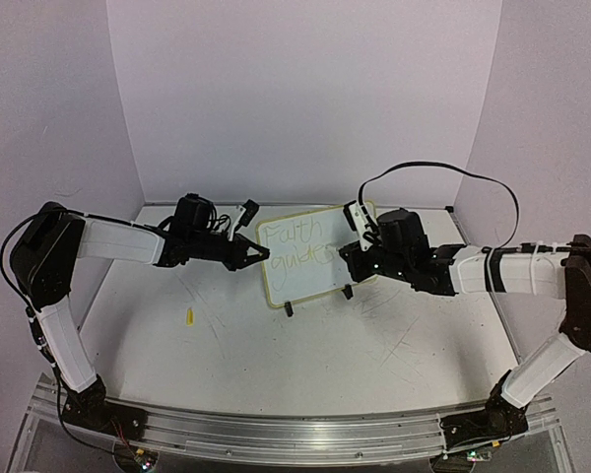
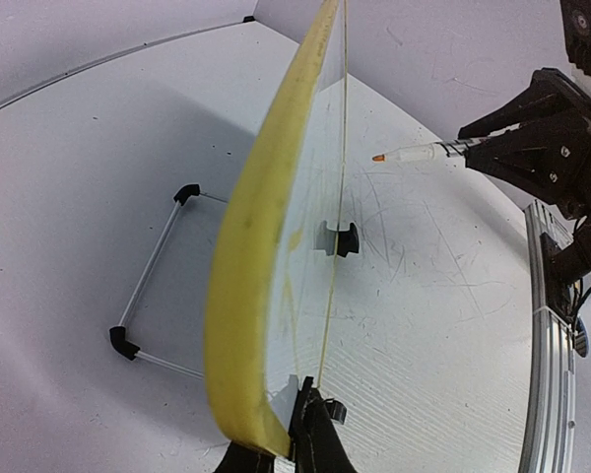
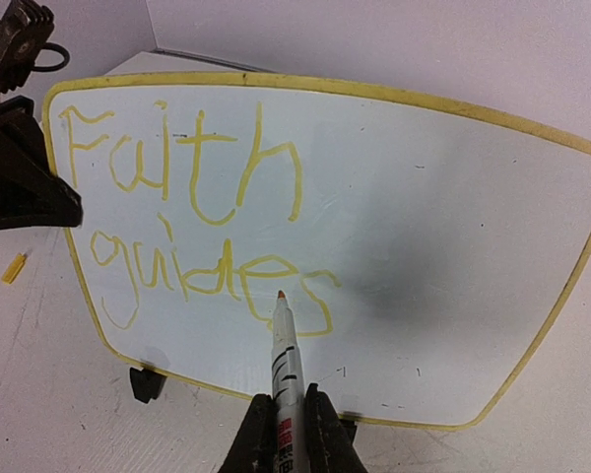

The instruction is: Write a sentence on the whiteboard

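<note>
The whiteboard [image 1: 325, 281] stands upright on the table [image 1: 374, 365], toward the back-centre, btw my two arms, leaning back a little on its black clip feet [image 3: 146, 382], w/ the wire stand [image 2: 148, 286] lying on the table behind it. My left pincer [image 2: 300, 409] is shut tight on the board's yellow rim at its left edge; in the right wrist view it shows as the black jaw set against that edge, about mid-height. My right pincer [image 3: 286, 434] is clamped on the marker [image 3: 287, 370], fingers pinching the barrel on both sides, pen pointing straight at the board face. The orange tip sits low in front of the board at the last letter of the 2nd line; it is off the surface. In the left wrist view, which looks edge-on along the board, the tip is short of it by a clear gap. Yellow writing [image 3: 177, 158] so far reads "Faith" on top, "guides" below, filling the left half; right half is bare white. A small yellow bit [image 1: 189, 316] lies on the table, well apart from the board, near-left of it.
</note>
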`<state>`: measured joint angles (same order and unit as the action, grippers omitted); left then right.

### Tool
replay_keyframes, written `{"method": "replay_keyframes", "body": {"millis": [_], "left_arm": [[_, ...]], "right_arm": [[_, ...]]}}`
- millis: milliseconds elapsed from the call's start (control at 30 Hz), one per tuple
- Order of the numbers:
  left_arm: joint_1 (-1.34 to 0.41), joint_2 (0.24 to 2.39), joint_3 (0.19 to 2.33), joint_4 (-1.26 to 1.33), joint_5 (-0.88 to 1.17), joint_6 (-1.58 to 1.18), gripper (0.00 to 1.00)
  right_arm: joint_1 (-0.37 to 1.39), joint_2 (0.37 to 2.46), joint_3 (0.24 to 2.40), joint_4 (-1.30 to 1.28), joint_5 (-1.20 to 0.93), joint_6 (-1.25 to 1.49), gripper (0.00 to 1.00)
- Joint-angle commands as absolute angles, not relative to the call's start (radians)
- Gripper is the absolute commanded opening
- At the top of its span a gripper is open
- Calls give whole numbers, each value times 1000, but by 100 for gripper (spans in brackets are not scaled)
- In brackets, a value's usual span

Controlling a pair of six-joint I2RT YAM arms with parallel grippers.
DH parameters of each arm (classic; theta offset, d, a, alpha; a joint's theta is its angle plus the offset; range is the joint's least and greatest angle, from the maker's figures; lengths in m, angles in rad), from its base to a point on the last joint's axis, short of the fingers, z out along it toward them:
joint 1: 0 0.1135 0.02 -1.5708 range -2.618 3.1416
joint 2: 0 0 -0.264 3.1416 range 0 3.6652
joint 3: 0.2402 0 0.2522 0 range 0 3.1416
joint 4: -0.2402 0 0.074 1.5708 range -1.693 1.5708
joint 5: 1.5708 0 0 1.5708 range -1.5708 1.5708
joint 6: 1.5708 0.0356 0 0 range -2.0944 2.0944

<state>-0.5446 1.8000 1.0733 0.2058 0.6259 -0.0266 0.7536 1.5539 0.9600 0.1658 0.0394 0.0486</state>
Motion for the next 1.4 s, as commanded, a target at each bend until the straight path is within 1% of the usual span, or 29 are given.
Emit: {"method": "replay_keyframes", "body": {"millis": [0,233,367,533,700,867,1367], "left_arm": [[-517,1810,1072,122,371,63,0],[-517,1810,1073,122,365,63,1],[-517,1811,1075,121,367,63,1],[-517,1805,1072,122,365,63,1],[-517,1815,1081,122,371,65,0],[-517,1819,1081,122,374,68,0],[-517,1819,1078,121,370,74,0]], "right_arm": [[759,1520,954,195,44,40,0],[758,1495,929,194,143,37,0],[754,1502,936,195,165,50,0],[725,1497,929,214,169,71,0],[719,1523,941,235,101,62,0],[715,1531,930,264,194,85,0],[692,1576,953,236,195,118,0]]}}
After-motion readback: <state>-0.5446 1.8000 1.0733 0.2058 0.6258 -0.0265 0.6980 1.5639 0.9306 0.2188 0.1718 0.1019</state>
